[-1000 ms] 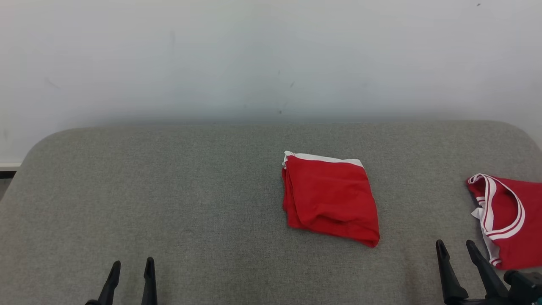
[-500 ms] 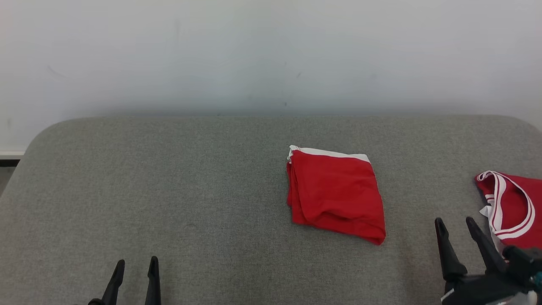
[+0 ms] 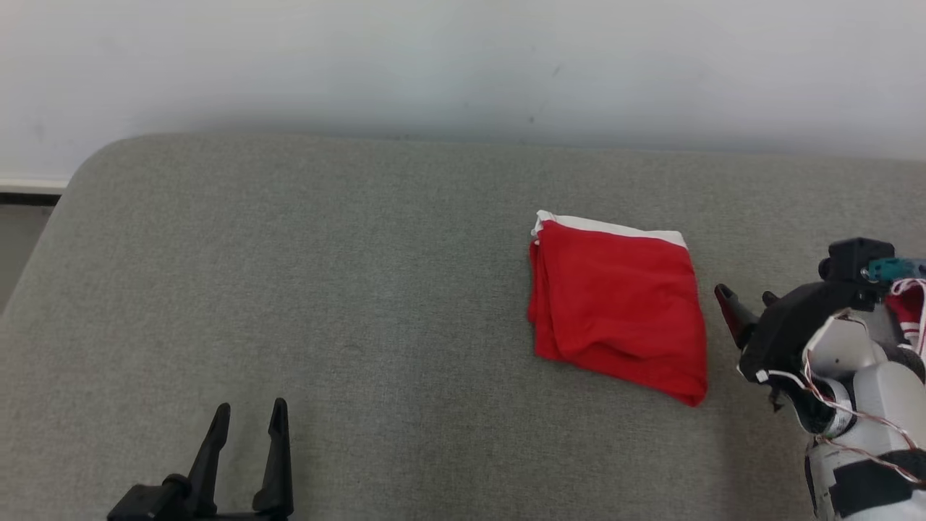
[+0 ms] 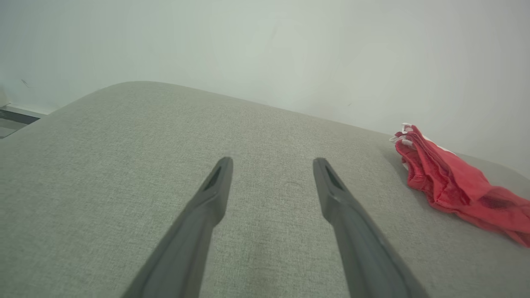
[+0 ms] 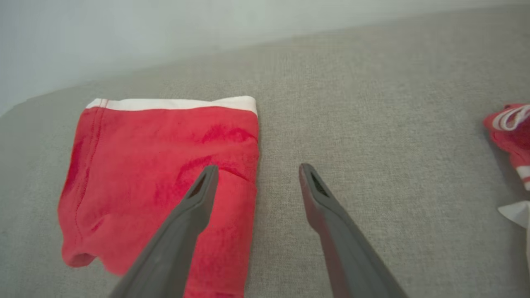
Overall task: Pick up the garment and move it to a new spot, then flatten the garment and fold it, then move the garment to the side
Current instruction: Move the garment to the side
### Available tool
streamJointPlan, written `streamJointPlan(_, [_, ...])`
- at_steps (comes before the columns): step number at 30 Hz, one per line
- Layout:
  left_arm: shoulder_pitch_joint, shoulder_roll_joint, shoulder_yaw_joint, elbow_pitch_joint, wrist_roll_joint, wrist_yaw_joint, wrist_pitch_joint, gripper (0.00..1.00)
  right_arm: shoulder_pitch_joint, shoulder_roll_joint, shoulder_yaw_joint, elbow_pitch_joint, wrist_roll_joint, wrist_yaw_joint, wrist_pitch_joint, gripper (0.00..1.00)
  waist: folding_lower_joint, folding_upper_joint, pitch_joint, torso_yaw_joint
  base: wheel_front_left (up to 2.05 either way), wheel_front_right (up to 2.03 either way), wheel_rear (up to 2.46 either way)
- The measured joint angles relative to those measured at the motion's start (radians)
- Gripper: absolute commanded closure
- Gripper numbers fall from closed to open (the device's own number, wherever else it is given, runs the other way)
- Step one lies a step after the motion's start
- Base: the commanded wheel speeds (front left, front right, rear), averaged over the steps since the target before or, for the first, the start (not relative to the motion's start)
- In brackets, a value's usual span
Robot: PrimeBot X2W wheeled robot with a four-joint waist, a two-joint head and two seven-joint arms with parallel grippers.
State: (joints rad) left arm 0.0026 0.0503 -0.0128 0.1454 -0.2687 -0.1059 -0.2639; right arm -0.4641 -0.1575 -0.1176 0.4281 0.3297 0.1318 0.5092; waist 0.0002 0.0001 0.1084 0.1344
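Probably a lab or test room: grey fabric-covered pad [image 3: 289, 304] with rounded corners set against a plain, scuffed white wall [image 3: 434, 58], baseboard strip [image 3: 29, 187] at left, folded red garment [image 3: 615, 304] lying on it.

Left tool [image 4: 272, 162], fingers spread apart, above the grey fabric tabletop [image 4: 124, 136]; folded red garment [image 4: 449, 184] lies at right, well apart; pale wall [image 4: 265, 45] behind.

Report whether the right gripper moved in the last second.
Yes. The right gripper has moved forward and left, from nearer than the folded red garment to alongside its right edge.
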Motion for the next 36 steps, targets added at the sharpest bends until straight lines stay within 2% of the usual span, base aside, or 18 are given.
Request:
streamJointPlan(4, [-0.016,0.0,-0.011,-0.002,-0.012,0.001,0.0,0.0,-0.079,0.042,-0.063,0.077,-0.052,0.0,0.128,0.0,0.0,0.0,0.029,0.036,0.0,0.0,0.0])
streamJointPlan(7, [-0.02,0.0,-0.017,-0.002,-0.02,0.003,0.0,0.0,-0.108,0.045,-0.086,0.119,-0.149,0.0,0.198,0.0,0.0,0.0,0.052,0.06,0.0,0.0,0.0])
streamJointPlan(13, [-0.038,0.0,-0.035,-0.002,-0.032,0.009,0.0,0.0,-0.14,0.078,-0.154,0.158,-0.249,0.0,0.247,0.0,0.0,0.0001,0.089,0.1,0.0,0.0,0.0])
streamJointPlan(18, [-0.044,0.0,-0.045,-0.002,-0.038,0.012,0.0,0.0,-0.157,0.086,-0.164,0.17,-0.306,0.0,0.289,0.0,-0.0003,0.0,0.112,0.116,0.0,0.0,0.0])
streamJointPlan(19, [-0.048,0.0,-0.048,-0.001,-0.039,0.012,0.0,0.0,-0.16,0.086,-0.159,0.17,-0.308,0.0,0.296,0.16,-0.0002,-0.0001,0.115,0.118,0.0,0.0,0.0])
streamJointPlan(20, [-0.054,0.0,-0.049,0.001,-0.04,0.012,0.0,0.0,-0.163,0.086,-0.155,0.17,-0.308,-0.001,0.299,1.0,-0.0003,-0.0001,0.117,0.118,0.0,0.0,0.0])
streamJointPlan(26, [-0.061,0.0,-0.042,-0.003,-0.041,0.012,0.0,0.0,-0.17,0.073,-0.031,0.151,-0.313,-0.002,0.29,1.0,-0.0002,0.0,0.12,0.097,0.0,0.0,0.0])
streamJointPlan(31, [-0.059,0.0,-0.028,-0.006,-0.036,0.011,0.0,0.0,-0.174,-0.017,0.129,0.102,-0.281,0.0,0.33,1.0,-0.0001,0.0001,0.111,0.062,0.0,0.0,0.0])
streamJointPlan(36, [-0.045,0.0,-0.014,-0.017,-0.032,0.012,0.0,0.0,-0.194,-0.122,0.285,-0.009,-0.202,0.0,0.377,1.0,-0.0001,0.0001,0.096,0.01,0.0,0.0,0.0])
